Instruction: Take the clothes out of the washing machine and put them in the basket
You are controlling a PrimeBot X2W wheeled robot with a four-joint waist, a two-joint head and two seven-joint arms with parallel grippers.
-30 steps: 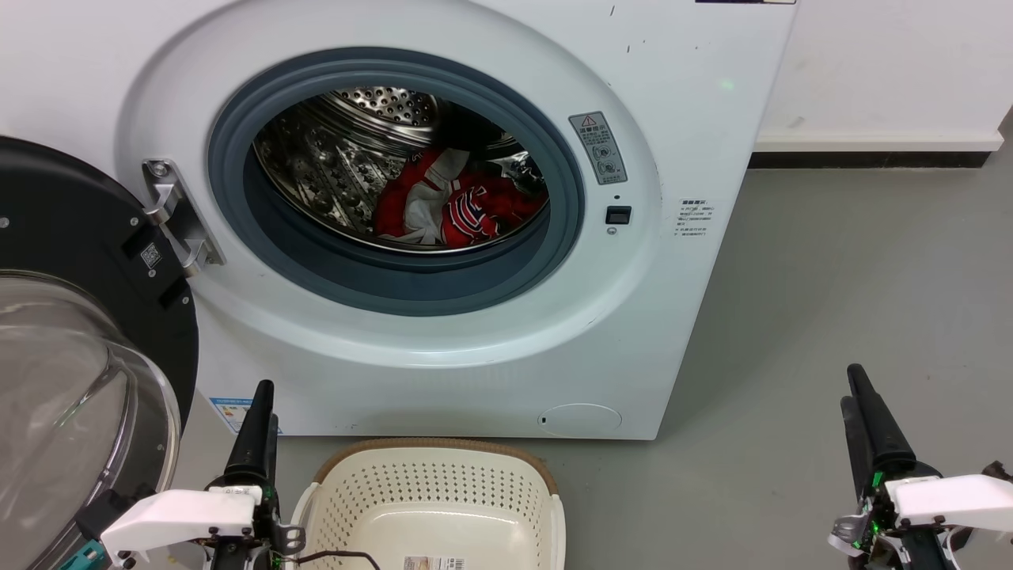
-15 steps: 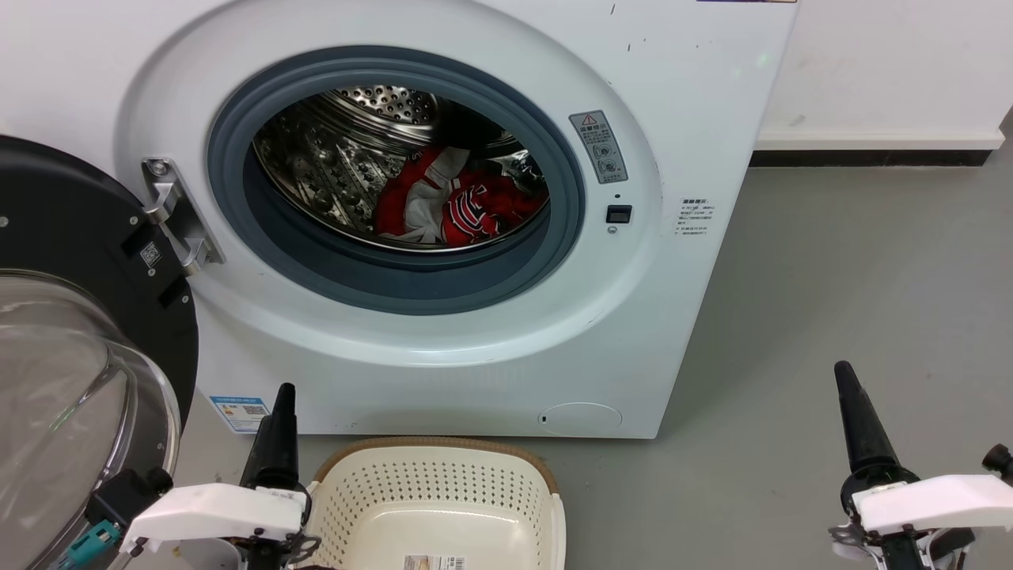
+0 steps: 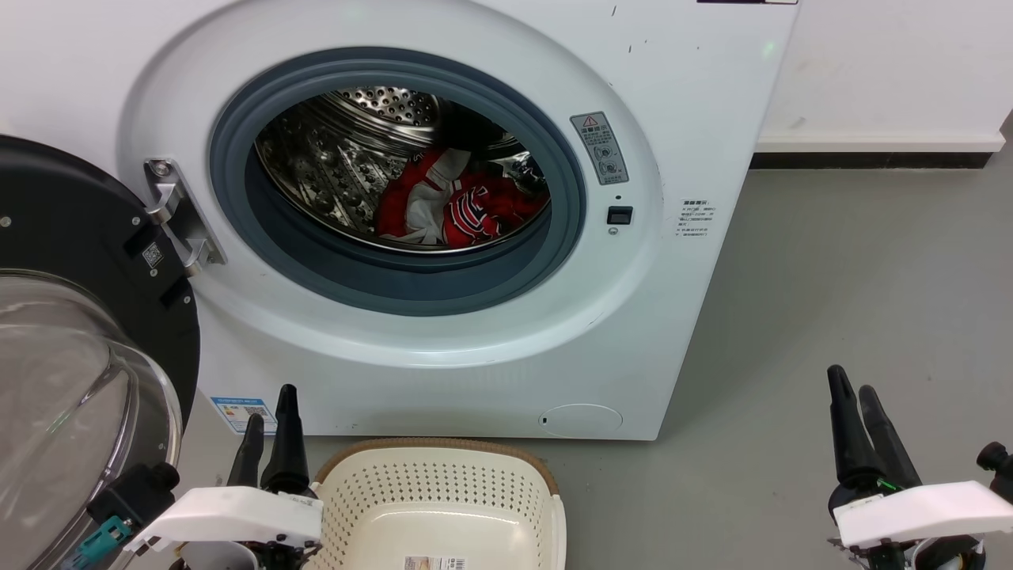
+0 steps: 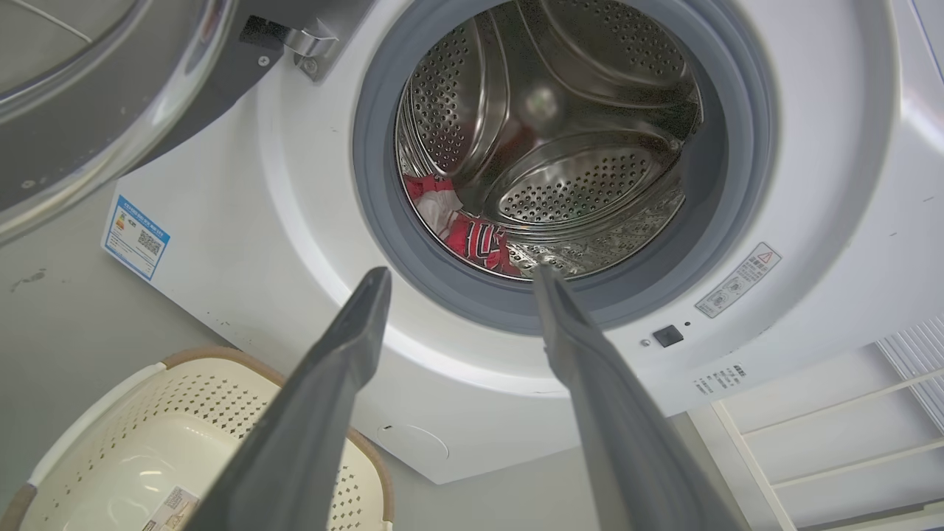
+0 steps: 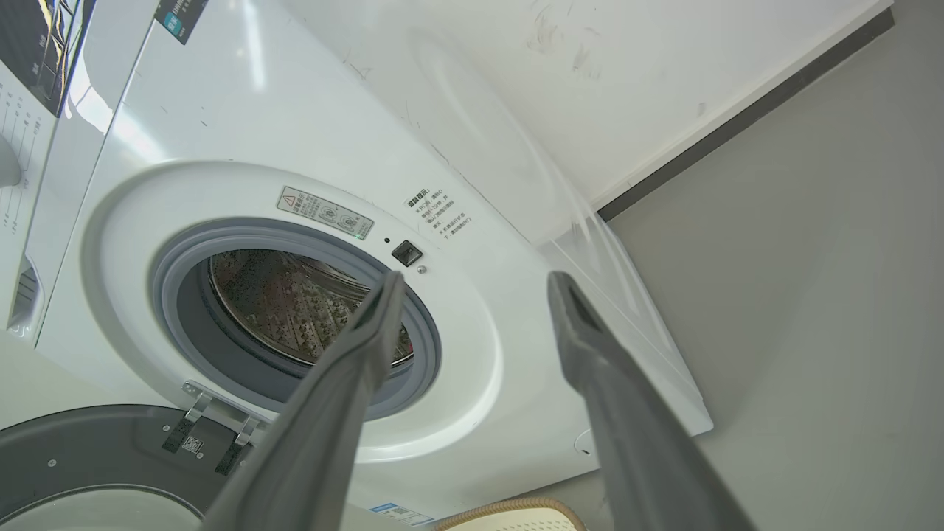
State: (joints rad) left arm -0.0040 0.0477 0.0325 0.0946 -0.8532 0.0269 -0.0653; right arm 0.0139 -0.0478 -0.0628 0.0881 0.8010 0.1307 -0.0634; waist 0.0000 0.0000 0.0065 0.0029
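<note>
Now the left pincer (image 3: 271,405) and right pincer (image 3: 850,381) are still open, empty. Likely readying for the clothes (image 3: 463,210) in the washing machine (image 3: 696,119).

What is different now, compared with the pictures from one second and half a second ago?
Both grippers have turned: the fingers of the left gripper and the right gripper were open before and still stand apart. The left gripper also shifted slightly toward the basket. Nothing was grasped. The clothes lie unmoved in the washing machine, and the basket has not moved.
</note>
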